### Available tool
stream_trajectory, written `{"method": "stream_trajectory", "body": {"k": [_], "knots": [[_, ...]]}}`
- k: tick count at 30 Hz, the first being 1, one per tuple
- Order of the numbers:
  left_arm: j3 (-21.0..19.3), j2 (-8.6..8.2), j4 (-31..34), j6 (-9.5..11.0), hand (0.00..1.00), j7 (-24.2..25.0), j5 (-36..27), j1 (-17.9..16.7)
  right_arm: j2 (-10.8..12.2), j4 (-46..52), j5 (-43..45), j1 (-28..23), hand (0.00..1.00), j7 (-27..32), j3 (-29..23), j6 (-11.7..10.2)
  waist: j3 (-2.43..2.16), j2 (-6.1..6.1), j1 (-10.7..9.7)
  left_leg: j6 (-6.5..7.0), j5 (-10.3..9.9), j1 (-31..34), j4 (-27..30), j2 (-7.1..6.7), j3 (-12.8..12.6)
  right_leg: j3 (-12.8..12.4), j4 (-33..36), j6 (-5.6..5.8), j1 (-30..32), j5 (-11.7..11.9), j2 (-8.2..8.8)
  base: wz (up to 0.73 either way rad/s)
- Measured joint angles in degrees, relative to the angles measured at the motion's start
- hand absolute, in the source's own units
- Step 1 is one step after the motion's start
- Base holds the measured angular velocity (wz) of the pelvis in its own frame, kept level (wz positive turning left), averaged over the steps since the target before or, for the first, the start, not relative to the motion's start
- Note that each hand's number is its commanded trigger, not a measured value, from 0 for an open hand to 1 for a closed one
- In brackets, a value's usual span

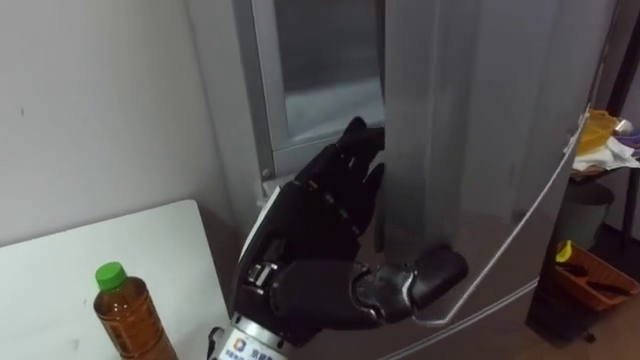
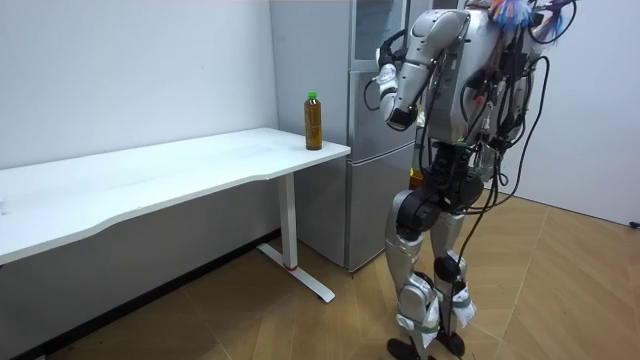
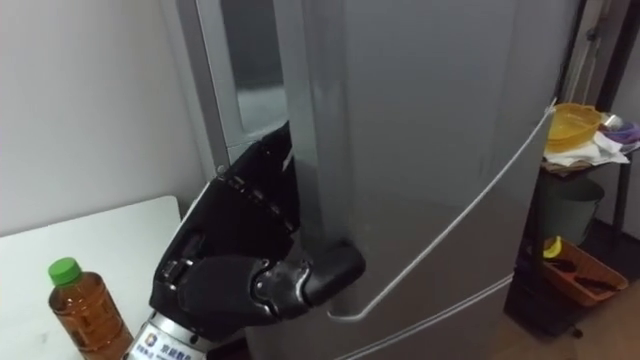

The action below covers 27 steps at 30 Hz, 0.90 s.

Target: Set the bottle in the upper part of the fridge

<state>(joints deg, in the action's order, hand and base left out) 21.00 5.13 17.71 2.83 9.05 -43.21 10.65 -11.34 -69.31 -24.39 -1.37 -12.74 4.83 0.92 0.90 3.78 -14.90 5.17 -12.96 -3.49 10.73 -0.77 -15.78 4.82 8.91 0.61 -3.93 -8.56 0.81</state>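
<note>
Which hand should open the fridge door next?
Left. The left hand pinches the edge of the upper fridge door, thumb in front; the bottle stands on the table beside it.

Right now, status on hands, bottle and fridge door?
Left hand clamped on upper fridge door edge. Green-capped bottle upright on white table corner, untouched. Door only ajar, blocks access.

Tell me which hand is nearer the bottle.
Left. The left hand grips the edge of the fridge door, up and right of the bottle on the table, apart from it. In the room view the robot's right side faces away from the table, farther off.
</note>
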Motion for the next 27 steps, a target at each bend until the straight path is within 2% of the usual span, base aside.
{"method": "stream_trajectory", "body": {"k": [4,9,11,15,21,24,27], "knots": [[1.1,0.40,0.0,-0.6,0.00,1.7,0.0,1.6,0.0,0.0,0.0,0.0,0.00,0.0,-0.2,0.0,0.07,0.06,-0.5,0.00,0.0,-0.2,-0.1,0.05,-0.6,-0.2,0.0,-0.01,0.1,0.0,-0.03,-0.08],[4.4,1.89,-1.1,-2.9,0.00,5.5,0.2,5.7,-0.1,-0.4,-0.1,0.1,0.00,0.0,-1.3,0.0,0.02,0.70,-1.5,-0.01,0.0,-0.9,-0.6,0.17,-1.6,-0.5,0.1,-0.05,0.1,0.1,-0.03,-0.12],[5.4,2.45,-1.4,-3.6,0.00,7.2,0.7,5.8,-0.1,-0.5,-0.1,0.1,0.00,0.0,-1.6,0.0,-0.01,0.81,-2.1,-0.07,0.0,-1.3,-0.9,0.25,-2.0,-1.0,0.1,-0.10,0.1,0.1,-0.12,-0.19],[6.4,3.88,-2.5,-6.5,0.00,10.6,2.6,5.8,-0.1,-0.5,-0.1,0.2,0.00,0.0,-2.1,0.0,-0.01,0.81,-3.9,-0.19,0.1,-1.1,-1.1,0.43,-2.5,-1.6,0.0,-0.34,0.5,0.2,-0.34,-0.13],[6.8,4.35,-3.3,-6.8,0.00,12.8,2.9,5.8,-0.1,-0.5,-0.2,0.4,0.00,0.0,-2.3,-0.1,0.00,0.79,-4.9,-0.30,0.2,-1.1,-1.1,0.42,-2.7,-2.5,-0.2,-0.36,0.9,0.2,-0.53,-0.06],[6.9,5.10,-3.3,-6.8,0.00,13.0,2.9,5.8,-0.1,-0.5,-0.3,0.4,0.00,0.0,-2.2,-0.1,0.01,0.78,-5.1,-0.31,0.2,-1.2,-1.2,0.42,-2.8,-3.0,-0.2,-0.38,1.0,0.2,-0.87,-0.07],[6.9,5.14,-3.3,-6.8,0.00,13.0,2.9,5.8,-0.1,-0.5,-0.3,0.4,0.00,0.0,-2.2,-0.1,0.04,0.73,-5.2,-0.36,0.1,-1.2,-1.3,0.42,-2.8,-3.1,-0.3,-0.41,1.1,0.2,-0.91,-0.05]]}}
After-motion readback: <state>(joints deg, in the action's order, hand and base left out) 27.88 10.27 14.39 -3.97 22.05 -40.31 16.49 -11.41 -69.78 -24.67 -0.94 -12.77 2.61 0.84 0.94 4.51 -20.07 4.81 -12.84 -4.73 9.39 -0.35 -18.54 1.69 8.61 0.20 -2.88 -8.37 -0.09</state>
